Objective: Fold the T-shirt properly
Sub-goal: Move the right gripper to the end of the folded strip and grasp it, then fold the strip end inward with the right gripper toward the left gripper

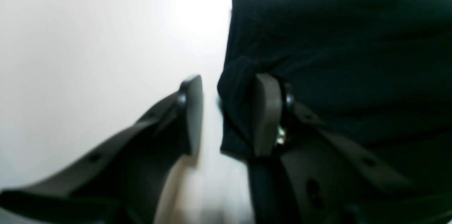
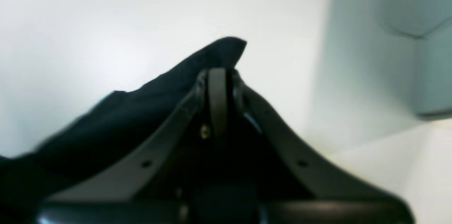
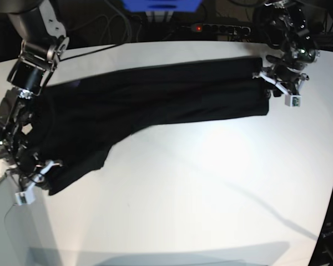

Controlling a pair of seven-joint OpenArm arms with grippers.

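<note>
The black T-shirt (image 3: 155, 100) lies stretched in a long band across the white table (image 3: 211, 183), from the front left to the back right. My left gripper (image 3: 277, 83) is at its right end. In the left wrist view the left gripper (image 1: 229, 81) is open, the shirt's edge (image 1: 317, 40) lies between the jaws, and the fabric rests against the right finger (image 1: 266, 111). My right gripper (image 3: 41, 172) is at the shirt's front-left corner. In the right wrist view the right gripper (image 2: 217, 76) is shut on a corner of the T-shirt (image 2: 141, 111).
A power strip (image 3: 211, 26) with cables and a blue object (image 3: 161, 5) stand behind the table's far edge. The table's left front corner is close to the right gripper. Its right edge runs near the left arm.
</note>
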